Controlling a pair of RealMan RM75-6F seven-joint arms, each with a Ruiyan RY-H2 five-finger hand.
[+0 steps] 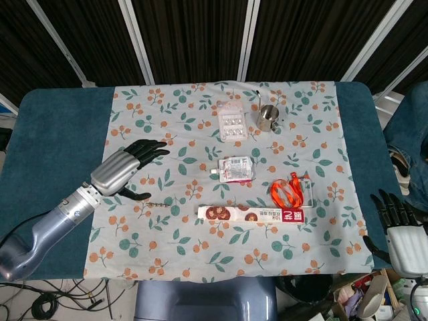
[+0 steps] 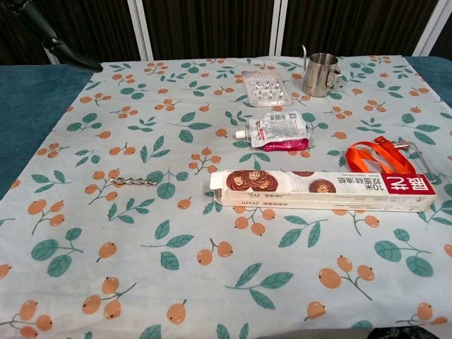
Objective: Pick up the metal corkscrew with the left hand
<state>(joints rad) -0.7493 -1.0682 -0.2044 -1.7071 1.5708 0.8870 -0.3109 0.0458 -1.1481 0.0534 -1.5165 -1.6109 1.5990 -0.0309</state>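
Two hands show from the head: left hand (image 1: pixel 127 168) hovers open, fingers spread, high over the cloth; right hand (image 1: pixel 401 227) idles open, well apart. From the chest, the corkscrew (image 2: pixel 133 182) lies flat, so lowering and pinching its shaft looks best.

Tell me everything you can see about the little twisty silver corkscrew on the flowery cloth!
The small silvery metal corkscrew lies flat on the leaf-and-berry patterned tablecloth, its thin shiny spiral running sideways, with a small loop at one end. It sits left of the long biscuit box, not touching it. In the head view the black-fingered left hand hovers high over the cloth, not hiding or touching it.
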